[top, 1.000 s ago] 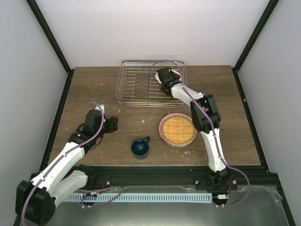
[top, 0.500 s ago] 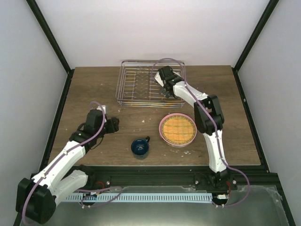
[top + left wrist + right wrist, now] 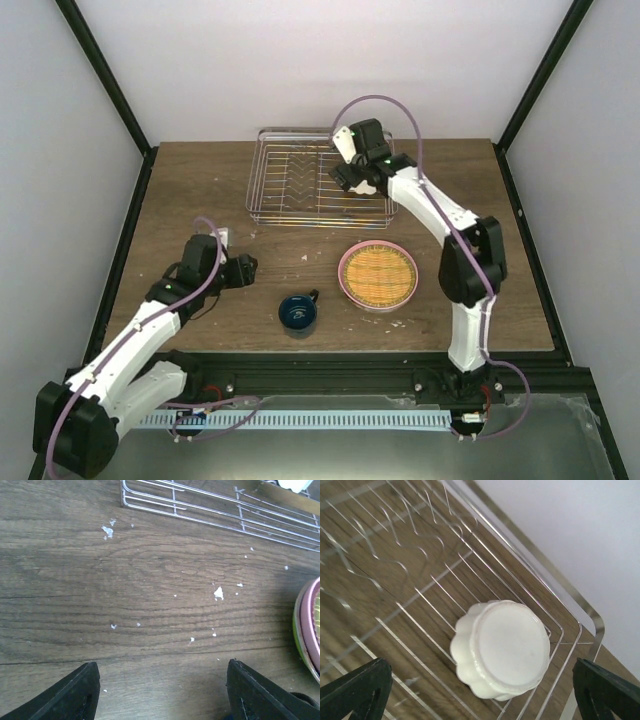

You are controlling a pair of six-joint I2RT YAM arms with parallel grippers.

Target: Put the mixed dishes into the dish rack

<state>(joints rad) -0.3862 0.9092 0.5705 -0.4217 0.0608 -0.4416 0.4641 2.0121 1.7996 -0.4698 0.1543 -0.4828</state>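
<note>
The silver wire dish rack [image 3: 290,182] stands at the back of the table. In its corner the small white scalloped bowl [image 3: 502,649] lies upside down on the rack's wires [image 3: 420,600]. My right gripper [image 3: 482,692] hovers over it, open, its fingers apart from the bowl; in the top view the right gripper [image 3: 350,177] is above the rack's right part. A pink plate with a yellow ribbed plate [image 3: 378,274] on it sits mid-table, the dark blue mug [image 3: 297,313] to its left. My left gripper [image 3: 246,268] hangs open and empty over bare wood, left of the mug.
In the left wrist view my gripper [image 3: 162,692] looks over wood strewn with white crumbs [image 3: 218,593], the rack's near side [image 3: 225,517] ahead and the plates' rim [image 3: 306,625] at the right, pink over green. Black frame posts and white walls enclose the table.
My right gripper has opened, let go of the white bowl in the rack, and risen back above it. The left arm has barely moved.
</note>
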